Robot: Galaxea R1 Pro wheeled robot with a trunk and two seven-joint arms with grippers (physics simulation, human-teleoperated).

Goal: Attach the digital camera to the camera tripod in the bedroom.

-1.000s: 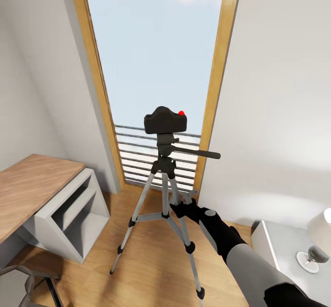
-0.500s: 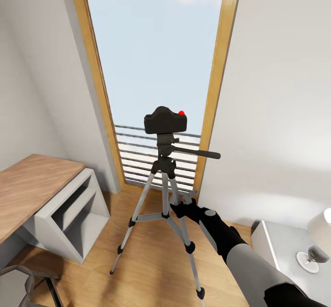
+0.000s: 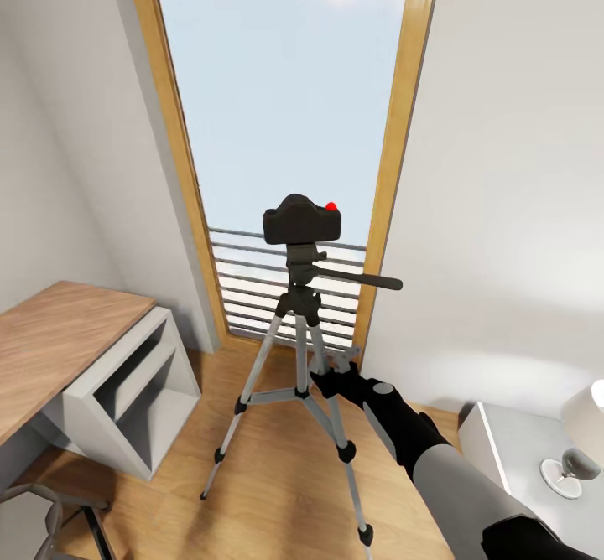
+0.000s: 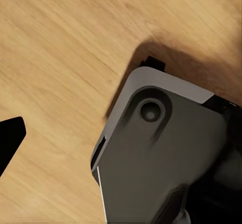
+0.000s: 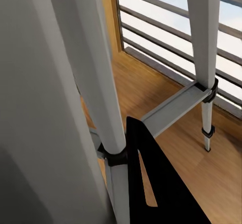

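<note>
The black digital camera (image 3: 302,221), red button on top, sits on the head of the camera tripod (image 3: 300,338), which stands on the wood floor before the tall window. The pan handle (image 3: 361,279) points right. My right gripper (image 3: 324,375) is low beside the tripod's near right leg, well below the camera, and looks shut with nothing held. In the right wrist view one black finger (image 5: 146,183) lies next to a silver leg (image 5: 101,93). My left gripper (image 4: 118,143) points down at the floor; one finger (image 4: 10,141) stands far out at the picture's edge, so it is open.
A wood-topped desk (image 3: 50,342) with a white shelf unit (image 3: 138,388) stands to the left. A grey nightstand (image 3: 512,451) with a lamp is at the right. A railing (image 3: 252,279) crosses the window. A grey part of my base (image 4: 161,163) lies under the left wrist.
</note>
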